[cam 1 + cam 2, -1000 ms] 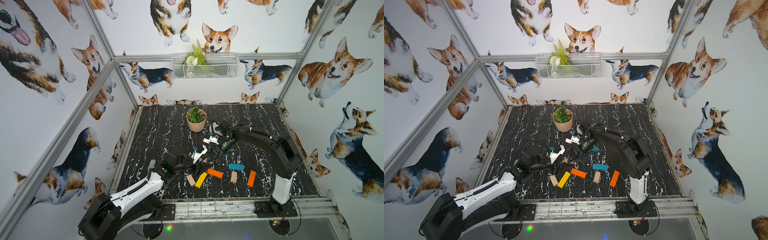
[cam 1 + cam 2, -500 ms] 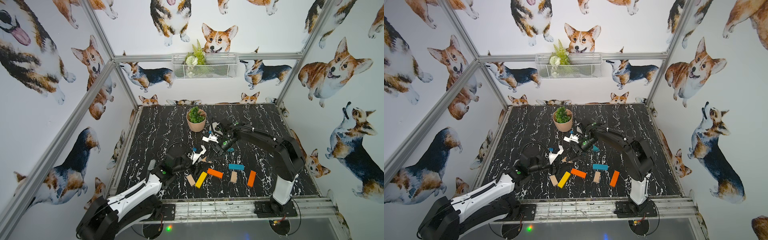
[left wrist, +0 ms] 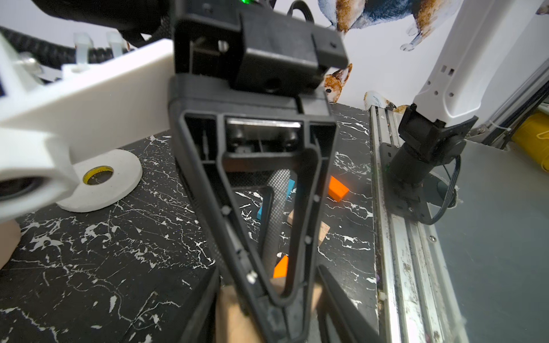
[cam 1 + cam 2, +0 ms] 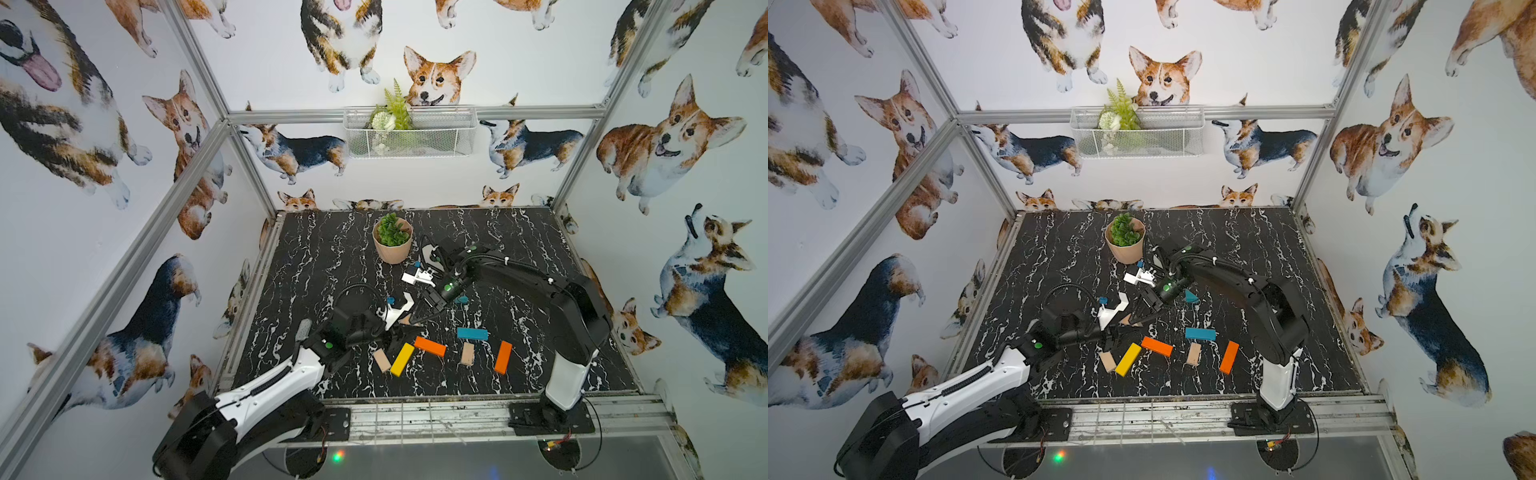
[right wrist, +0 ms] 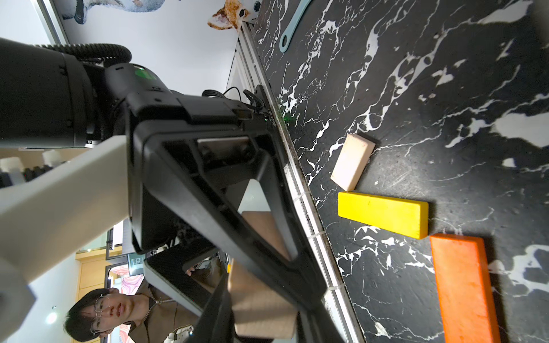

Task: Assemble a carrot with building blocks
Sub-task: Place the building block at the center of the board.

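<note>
The left arm lies low, stretched from the front-left corner of the surface (image 4: 311,270) toward its middle. The right arm rises from the front-right corner, bends at a high elbow and slopes down to the same spot, wrist rolled on its side. The left gripper (image 4: 400,328) and right gripper (image 4: 413,319) meet tip to tip at the plain-wood triangle (image 4: 1124,319), held just above the surface.

The right fingers (image 3: 277,208) pinch the triangle. The left fingers (image 3: 208,297) stand on either side of it; I cannot tell whether they press it.

The other building blocks lie loose along the front edge:
- a short plain block (image 4: 381,360)
- a yellow bar (image 4: 402,359)
- an orange bar (image 4: 430,346)
- a blue bar (image 4: 472,333)
- a second plain block (image 4: 467,353)
- a second orange bar (image 4: 503,357)

The blue triangle (image 4: 460,298) sits under the right forearm.
</note>
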`<state>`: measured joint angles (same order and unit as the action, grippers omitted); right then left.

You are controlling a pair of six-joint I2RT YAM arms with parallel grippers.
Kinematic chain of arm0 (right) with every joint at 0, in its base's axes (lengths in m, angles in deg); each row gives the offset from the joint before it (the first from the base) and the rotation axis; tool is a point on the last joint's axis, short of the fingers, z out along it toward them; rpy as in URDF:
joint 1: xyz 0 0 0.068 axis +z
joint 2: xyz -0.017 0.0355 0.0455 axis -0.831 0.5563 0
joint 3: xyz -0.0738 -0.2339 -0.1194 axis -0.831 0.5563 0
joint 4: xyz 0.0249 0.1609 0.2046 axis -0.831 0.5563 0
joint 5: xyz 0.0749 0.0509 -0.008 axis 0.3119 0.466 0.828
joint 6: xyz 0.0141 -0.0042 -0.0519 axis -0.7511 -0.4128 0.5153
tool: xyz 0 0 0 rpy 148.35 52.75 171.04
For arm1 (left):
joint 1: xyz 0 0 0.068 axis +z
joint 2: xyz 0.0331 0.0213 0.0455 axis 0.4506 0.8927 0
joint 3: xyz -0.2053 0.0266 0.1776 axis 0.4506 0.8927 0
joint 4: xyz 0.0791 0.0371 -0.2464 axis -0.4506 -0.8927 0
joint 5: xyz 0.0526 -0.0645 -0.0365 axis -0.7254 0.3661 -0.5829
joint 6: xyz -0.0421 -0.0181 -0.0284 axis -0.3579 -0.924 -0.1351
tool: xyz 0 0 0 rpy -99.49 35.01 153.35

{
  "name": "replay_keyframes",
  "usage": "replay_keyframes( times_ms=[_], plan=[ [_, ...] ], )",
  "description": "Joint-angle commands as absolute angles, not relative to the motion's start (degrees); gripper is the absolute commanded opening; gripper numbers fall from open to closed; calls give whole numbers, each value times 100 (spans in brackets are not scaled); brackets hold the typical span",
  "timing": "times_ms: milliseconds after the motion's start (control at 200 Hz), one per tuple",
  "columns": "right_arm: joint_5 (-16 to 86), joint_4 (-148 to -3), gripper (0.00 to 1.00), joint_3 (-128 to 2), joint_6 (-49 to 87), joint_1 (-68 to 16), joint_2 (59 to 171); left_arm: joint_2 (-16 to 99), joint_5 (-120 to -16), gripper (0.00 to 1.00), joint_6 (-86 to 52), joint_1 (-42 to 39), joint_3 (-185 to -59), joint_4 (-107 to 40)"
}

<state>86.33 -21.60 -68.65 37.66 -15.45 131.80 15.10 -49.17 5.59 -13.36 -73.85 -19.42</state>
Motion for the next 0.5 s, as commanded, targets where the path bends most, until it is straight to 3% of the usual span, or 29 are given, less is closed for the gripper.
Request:
replay_keyframes(
  times_ms=[0, 496],
  plan=[
    [8842, -2075, 0, -6833, 3778, -1520, 13131, 1501, -5037, 47, 576, -1324, -7401, -1863],
    [8941, -2234, 0, -6808, 3688, -1493, 13068, 1529, -5007, 31, 576, -1334, -7428, -1879]
  ],
)
